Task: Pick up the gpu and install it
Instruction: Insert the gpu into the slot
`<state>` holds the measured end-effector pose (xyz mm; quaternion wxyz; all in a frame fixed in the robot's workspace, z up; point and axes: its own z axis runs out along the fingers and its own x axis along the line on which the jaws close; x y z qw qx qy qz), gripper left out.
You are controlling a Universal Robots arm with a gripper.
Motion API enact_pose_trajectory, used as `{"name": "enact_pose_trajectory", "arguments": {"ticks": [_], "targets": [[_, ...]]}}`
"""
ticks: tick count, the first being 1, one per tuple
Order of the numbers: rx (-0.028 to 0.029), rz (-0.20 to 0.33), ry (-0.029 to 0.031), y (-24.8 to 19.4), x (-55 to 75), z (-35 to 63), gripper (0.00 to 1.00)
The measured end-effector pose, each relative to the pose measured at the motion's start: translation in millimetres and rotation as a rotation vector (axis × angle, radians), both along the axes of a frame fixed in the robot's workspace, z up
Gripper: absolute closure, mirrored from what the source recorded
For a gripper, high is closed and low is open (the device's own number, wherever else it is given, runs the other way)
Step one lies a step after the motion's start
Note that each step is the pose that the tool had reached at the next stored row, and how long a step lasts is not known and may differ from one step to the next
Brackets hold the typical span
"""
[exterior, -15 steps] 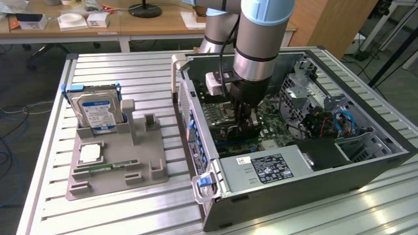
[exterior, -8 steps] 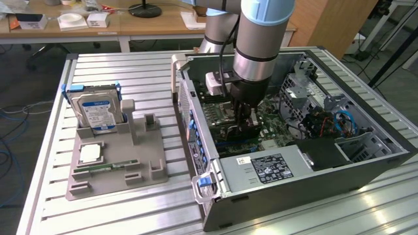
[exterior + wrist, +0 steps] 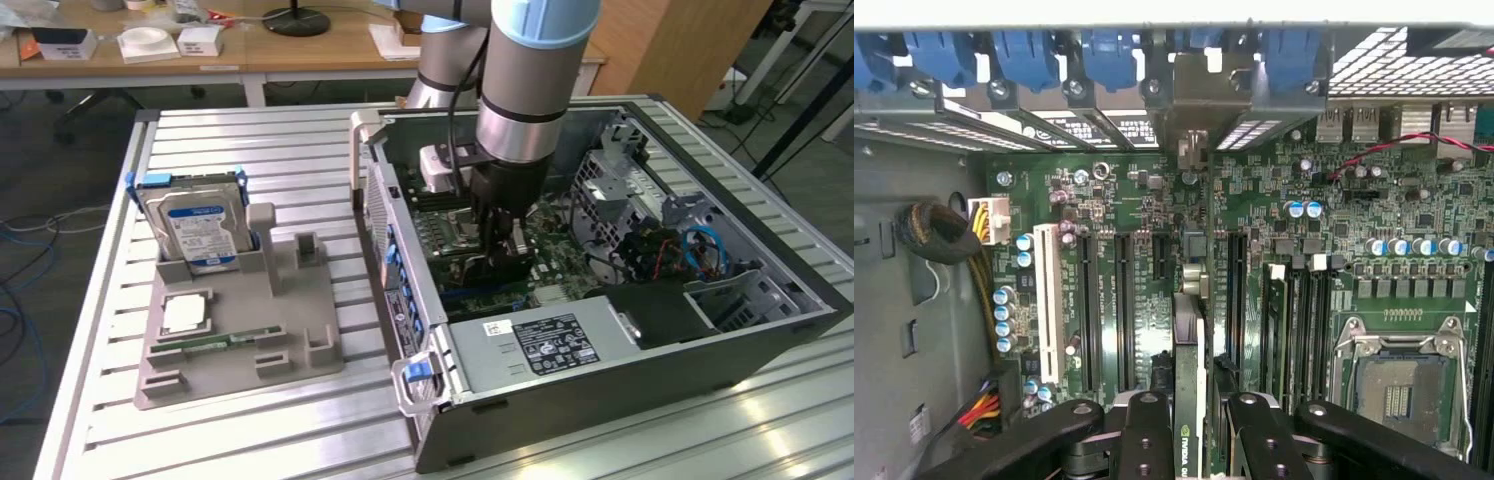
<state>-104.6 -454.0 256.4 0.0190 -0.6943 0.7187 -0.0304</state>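
My claw [image 3: 1189, 440] was clenched on the gpu [image 3: 1188, 350], one finger [image 3: 1144, 440] on each flat face, and the card stood on edge between them. I had it down inside the open case [image 3: 641, 370], which lay on its side on the table [image 3: 267, 150], on the exterior view's right. The card hung over the motherboard [image 3: 1114, 200], in line with the long dark slots [image 3: 1124, 290] and just beside them. I could not tell whether its edge had met a slot. A white slot [image 3: 1051, 300] lay on one side of those slots and the bare CPU socket [image 3: 1399, 385] on the other. Blue latches [image 3: 1024, 55] ran along the case's rear wall beyond the card. The power supply [image 3: 547, 340] sat at the near end of the case. On the exterior view's left, well apart from me, a grey holder [image 3: 254, 340] bore an upright hard drive [image 3: 198, 225] and a memory stick [image 3: 200, 343] standing on its long edge.
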Motion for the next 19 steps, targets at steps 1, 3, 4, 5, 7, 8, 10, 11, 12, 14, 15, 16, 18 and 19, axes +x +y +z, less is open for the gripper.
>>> {"name": "enact_pose_trajectory", "arguments": {"ticks": [1,3,4,5,7,8,10,11,12,14,15,16,18,19], "targets": [[-0.0006,0.0,0.0001,0.0,0.0,1.2,0.74],[-0.0019,0.0,0.0001,0.1,0.0,3.1,0.74],[-0.0018,0.0,0.0,0.1,-0.1,3.0,0.74],[-0.0018,0.0,-0.0001,0.1,-0.1,3.0,0.74],[-0.0019,0.0,-0.0001,0.6,-0.1,2.9,0.74],[-0.0019,0.0,-0.0001,1.0,-0.1,2.8,0.74],[-0.001,0.0,-0.0001,1.4,-0.1,2.4,0.74],[-0.0008,0.0,-0.0001,1.4,-0.1,2.1,0.74],[-0.0003,0.0,-0.0002,1.5,-0.1,1.5,0.74],[0.0003,0.0,-0.0003,1.5,-0.1,0.4,0.74],[0.0002,0.0,-0.0002,1.4,-0.1,0.2,0.74],[0.0001,0.0,-0.0001,1.4,-0.1,0.2,0.74],[0.0017,0.0,-0.0008,1.5,-0.1,-0.6,0.74],[0.0025,0.0,-0.0012,1.8,0.0,-1.1,0.74]]}}
